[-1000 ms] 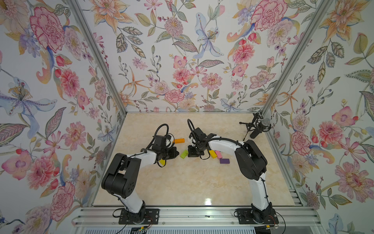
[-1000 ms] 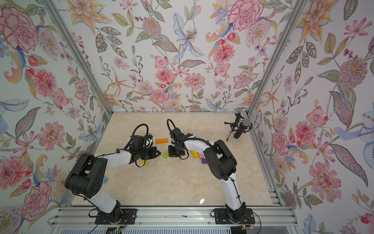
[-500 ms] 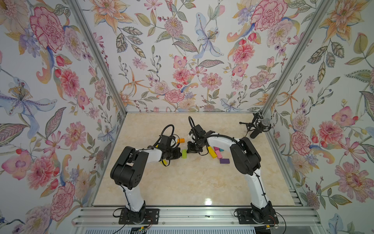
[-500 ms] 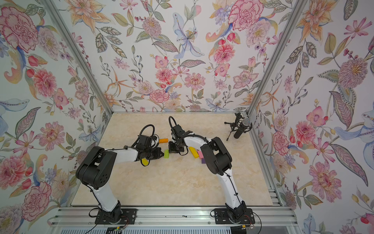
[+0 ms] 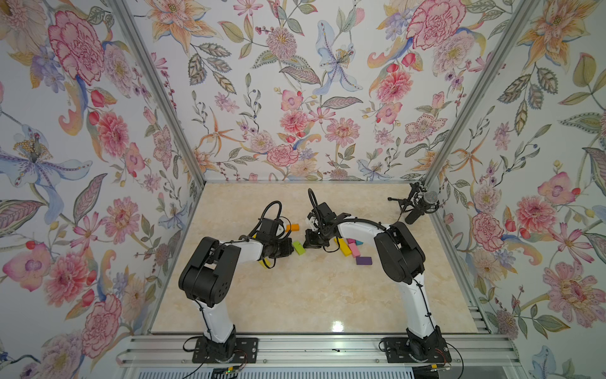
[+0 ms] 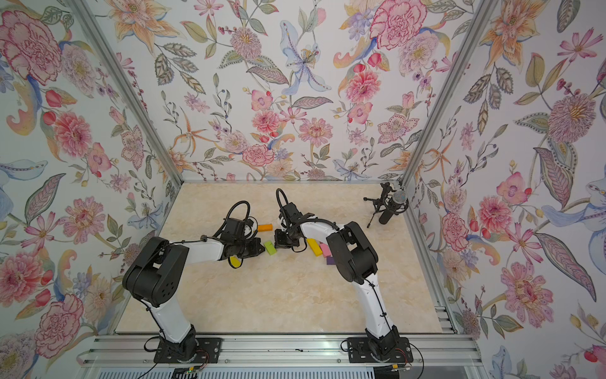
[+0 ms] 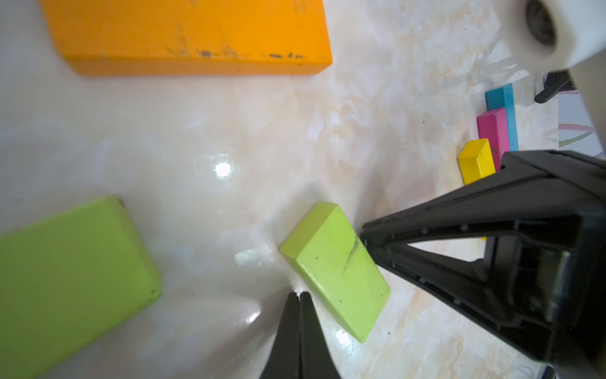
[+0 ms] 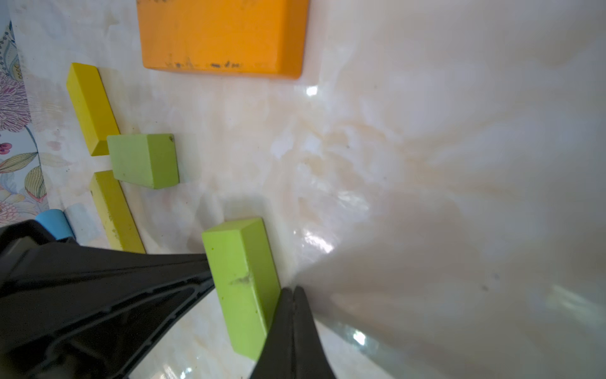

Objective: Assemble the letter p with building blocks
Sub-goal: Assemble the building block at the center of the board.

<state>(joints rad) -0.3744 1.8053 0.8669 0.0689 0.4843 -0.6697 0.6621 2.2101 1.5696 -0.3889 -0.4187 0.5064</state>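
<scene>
Left claw (image 7: 299,293), right claw (image 8: 292,288) nearer lime block (image 7: 337,272) — both closed, empty; yellow block (image 6: 234,261) half-hidden.

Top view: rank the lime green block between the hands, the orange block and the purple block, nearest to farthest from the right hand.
1. Lime green block, beside the right hand.
2. Orange block, farther back.
3. Purple block, beside the right elbow.

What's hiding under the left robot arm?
From above, only the ends of two yellow blocks peek out under the left arm; the rest of them is covered. Whatever else lies beneath is hidden in both top views.
</scene>
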